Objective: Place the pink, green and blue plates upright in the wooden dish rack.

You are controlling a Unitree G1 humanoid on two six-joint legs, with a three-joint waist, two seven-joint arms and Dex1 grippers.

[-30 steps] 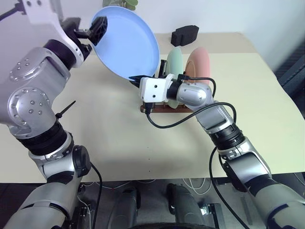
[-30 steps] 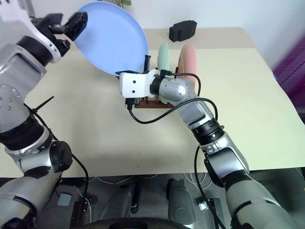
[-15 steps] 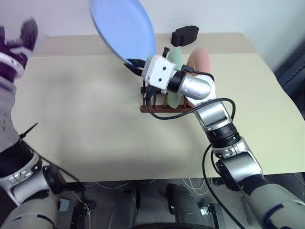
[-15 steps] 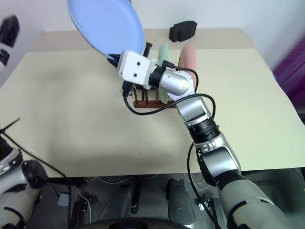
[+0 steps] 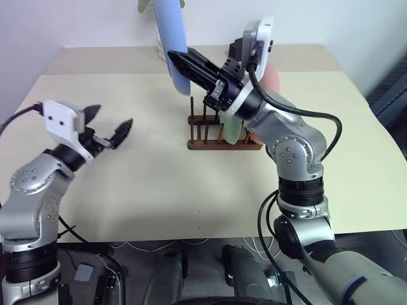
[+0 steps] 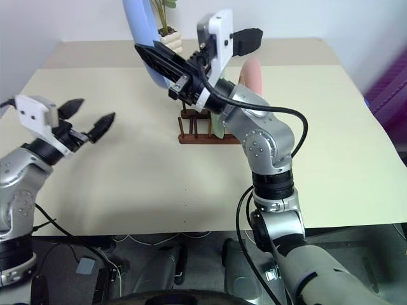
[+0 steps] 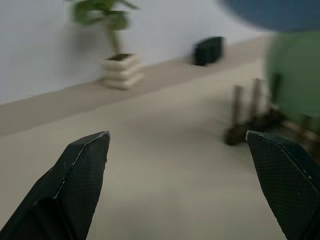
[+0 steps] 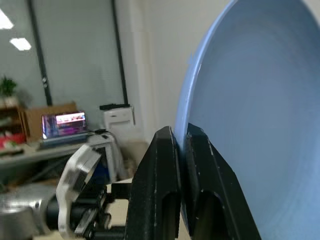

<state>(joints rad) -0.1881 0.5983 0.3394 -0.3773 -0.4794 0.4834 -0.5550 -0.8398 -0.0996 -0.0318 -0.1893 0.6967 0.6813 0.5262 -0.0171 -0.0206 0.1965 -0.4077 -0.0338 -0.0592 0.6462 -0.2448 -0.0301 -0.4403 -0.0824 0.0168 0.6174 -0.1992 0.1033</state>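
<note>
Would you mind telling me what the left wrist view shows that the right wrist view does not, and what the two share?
Left wrist view alone: the wooden dish rack on the table, the green plate standing in it, a potted plant and a black block. Right wrist view alone: the right gripper shut on the rim of the blue plate, with the left gripper below and a lit screen behind. Shared: the blue plate.

three round matte plates: one light sky blue plate (image 5: 170, 32), one pale mint green plate (image 5: 231, 130), one salmon pink plate (image 5: 273, 79). one dark brown wooden dish rack (image 5: 219, 141). one black block (image 6: 247, 39). one potted plant (image 6: 167, 33) at the table's (image 5: 159, 178) twelve o'clock edge.
</note>
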